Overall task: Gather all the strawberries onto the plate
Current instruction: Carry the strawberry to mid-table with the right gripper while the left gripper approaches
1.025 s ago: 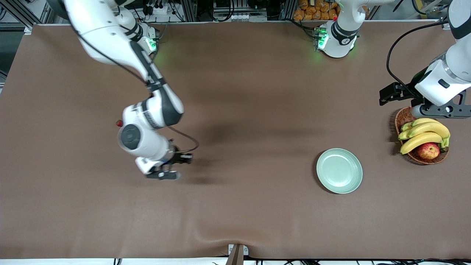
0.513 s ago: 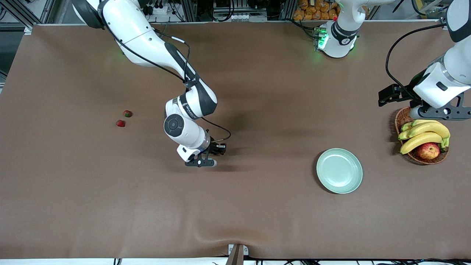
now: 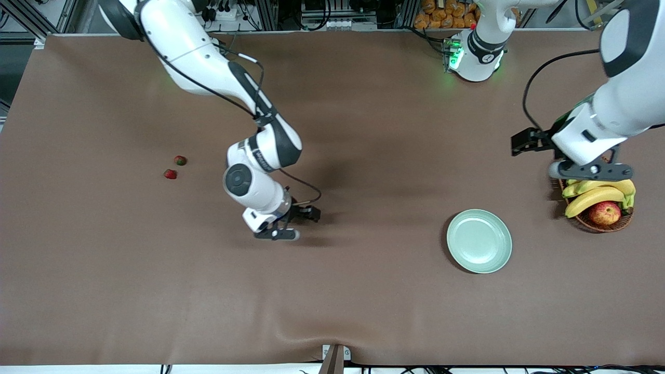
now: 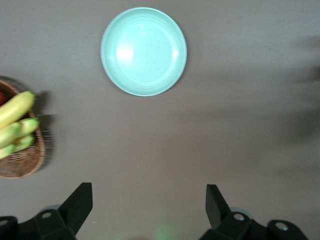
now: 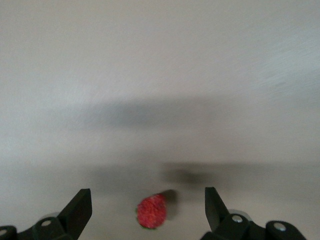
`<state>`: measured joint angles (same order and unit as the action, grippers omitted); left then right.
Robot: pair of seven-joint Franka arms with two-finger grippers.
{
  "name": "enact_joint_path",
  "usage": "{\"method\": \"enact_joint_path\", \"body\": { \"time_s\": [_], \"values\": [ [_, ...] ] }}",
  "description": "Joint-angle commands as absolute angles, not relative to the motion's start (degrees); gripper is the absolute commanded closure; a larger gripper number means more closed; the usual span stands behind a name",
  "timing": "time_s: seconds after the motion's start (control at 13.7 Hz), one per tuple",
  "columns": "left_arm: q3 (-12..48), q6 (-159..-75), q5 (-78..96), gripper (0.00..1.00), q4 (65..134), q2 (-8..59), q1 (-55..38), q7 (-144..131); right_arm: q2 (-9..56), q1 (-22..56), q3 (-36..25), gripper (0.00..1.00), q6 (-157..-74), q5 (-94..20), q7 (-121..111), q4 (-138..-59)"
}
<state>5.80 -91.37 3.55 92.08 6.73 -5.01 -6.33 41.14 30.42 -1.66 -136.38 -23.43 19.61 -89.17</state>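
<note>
Two strawberries (image 3: pixel 180 160) (image 3: pixel 170 174) lie close together on the brown table toward the right arm's end. A third strawberry (image 5: pixel 151 211) shows in the right wrist view between the spread fingers of my right gripper (image 5: pixel 146 197), touched by neither; in the front view the gripper (image 3: pixel 278 234) hides it. That gripper is open, low over the table's middle. The pale green plate (image 3: pixel 479 240) is empty, also seen in the left wrist view (image 4: pixel 143 51). My left gripper (image 3: pixel 589 169) is open and empty (image 4: pixel 148 192), above the edge of the basket.
A wicker basket (image 3: pixel 597 224) with bananas (image 3: pixel 597 195) and an apple (image 3: pixel 605 212) stands at the left arm's end, beside the plate. The table's front edge has a small clamp (image 3: pixel 335 356) at its middle.
My right gripper travelled from the strawberries toward the plate, drew back slightly, and opened, letting the berry go. My left arm shifted from over the basket toward the table's middle.
</note>
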Motion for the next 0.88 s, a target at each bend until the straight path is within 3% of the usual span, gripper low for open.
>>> {"method": "enact_joint_path", "body": {
  "time_s": [0.0, 0.29, 0.81],
  "values": [
    [5.7, -92.4, 4.8, 0.0, 88.2, 11.8, -9.0, -11.3, 32.9, 22.9, -1.1, 0.0, -123.8, -22.0, 18.7, -91.4],
    [5.7, -97.4, 4.7, 0.0, 82.9, 20.4, -18.3, -25.1, 25.2, 17.6, -1.1, 0.0, -112.7, -8.3, 18.7, -95.8],
    [5.0, -119.4, 1.9, 0.0, 82.8, 32.8, -34.8, -40.9, 18.8, 6.0, -1.1, 0.0, -118.0, -4.3, 2.1, -111.7]
  ]
}}
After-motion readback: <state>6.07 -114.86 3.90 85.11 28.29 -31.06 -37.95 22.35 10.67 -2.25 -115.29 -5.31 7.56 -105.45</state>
